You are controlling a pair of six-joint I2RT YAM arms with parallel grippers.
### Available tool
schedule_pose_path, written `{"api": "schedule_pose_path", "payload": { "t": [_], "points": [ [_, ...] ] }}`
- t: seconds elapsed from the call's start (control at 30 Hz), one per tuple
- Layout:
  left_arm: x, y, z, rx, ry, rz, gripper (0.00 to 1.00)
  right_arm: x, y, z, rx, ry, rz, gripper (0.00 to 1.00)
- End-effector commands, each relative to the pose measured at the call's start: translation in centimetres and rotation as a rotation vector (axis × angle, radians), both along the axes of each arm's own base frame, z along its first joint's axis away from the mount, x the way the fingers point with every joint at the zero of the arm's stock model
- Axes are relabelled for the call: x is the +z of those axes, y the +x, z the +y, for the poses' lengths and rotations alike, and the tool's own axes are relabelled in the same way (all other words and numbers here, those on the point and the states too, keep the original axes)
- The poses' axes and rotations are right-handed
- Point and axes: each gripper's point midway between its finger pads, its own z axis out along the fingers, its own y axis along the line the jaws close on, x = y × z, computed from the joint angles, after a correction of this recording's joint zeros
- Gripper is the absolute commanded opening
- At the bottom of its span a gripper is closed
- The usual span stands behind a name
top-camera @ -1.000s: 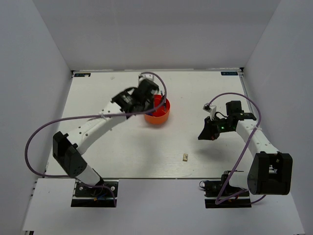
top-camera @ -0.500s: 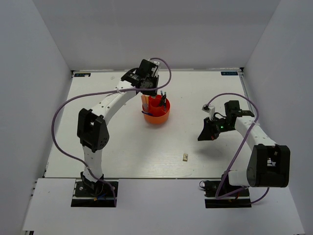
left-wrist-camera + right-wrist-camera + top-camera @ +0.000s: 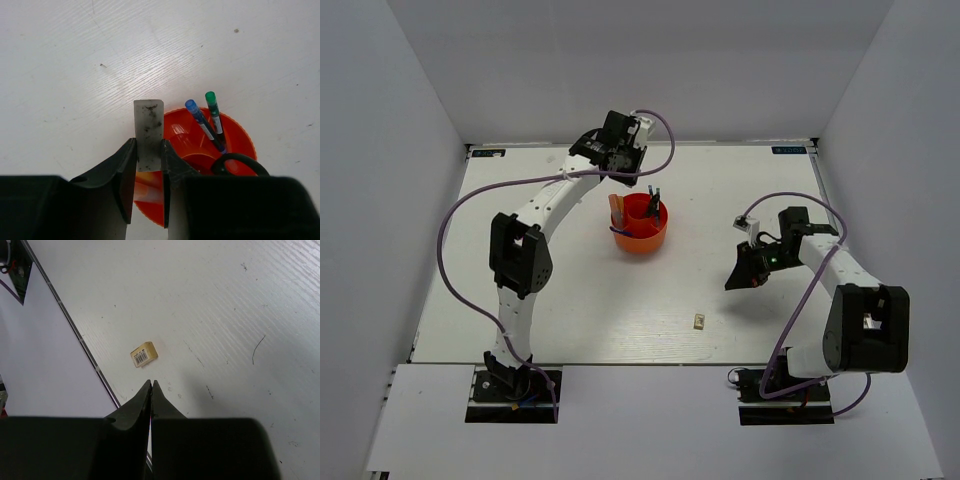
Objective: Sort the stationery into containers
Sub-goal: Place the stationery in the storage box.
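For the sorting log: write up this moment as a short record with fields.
left gripper: shut on the eraser block, over the orange tub edge
right gripper: shut, empty, above the table near the beige cube
in tub: two pens, scissors
left to sort: beige cube, lying on the table

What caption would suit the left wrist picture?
Left gripper holds an eraser above the orange tub containing pens and scissors.
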Motion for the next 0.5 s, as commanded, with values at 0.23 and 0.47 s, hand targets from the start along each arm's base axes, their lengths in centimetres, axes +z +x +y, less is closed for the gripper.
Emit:
{"api": "schedule_pose_path", "payload": {
  "t": [0.23, 0.47],
  "points": [
    [-0.6, 0.8, 0.1, -0.104, 0.055, -0.054, 0.0, 1.6, 0.7, -0.4, -0.016, 0.054, -0.026, 0.0],
    [-2.0, 0.4, -0.2, -0.136, 0.062, -0.028, 0.0, 1.7, 0.8, -0.6, -0.024, 0.076, -0.023, 0.0]
  ]
}}
